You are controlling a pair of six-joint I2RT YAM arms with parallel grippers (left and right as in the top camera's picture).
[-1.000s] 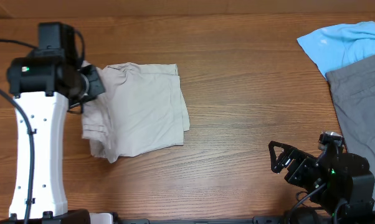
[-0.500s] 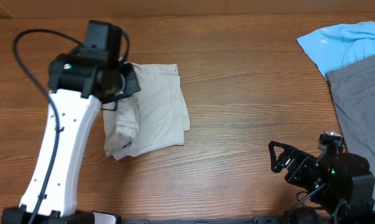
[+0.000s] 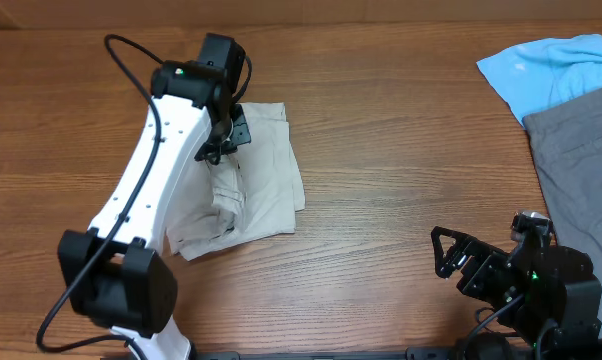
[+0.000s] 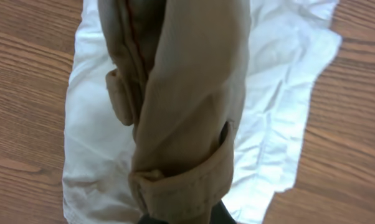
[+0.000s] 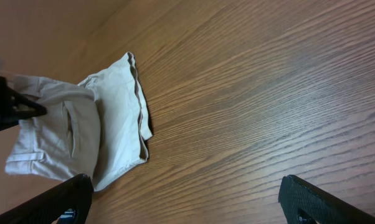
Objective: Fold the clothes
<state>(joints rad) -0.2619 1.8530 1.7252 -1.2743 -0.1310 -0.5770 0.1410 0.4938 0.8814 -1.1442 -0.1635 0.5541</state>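
Note:
The beige shorts lie on the wooden table left of centre, partly folded. My left gripper is shut on the shorts' waistband edge and holds it lifted over the rest of the garment. In the left wrist view the waistband with a belt loop hangs right at the jaws, over the paler fabric below. In the right wrist view the shorts lie at far left, with the back pocket showing. My right gripper is open and empty, raised over the table's front right, far from the shorts.
A light blue shirt and grey trousers lie at the table's right edge. Bare wood spans the middle between the shorts and those clothes.
My left arm has swung to the right across the shorts, carrying the left edge of the fabric over the rest. The right arm has not moved.

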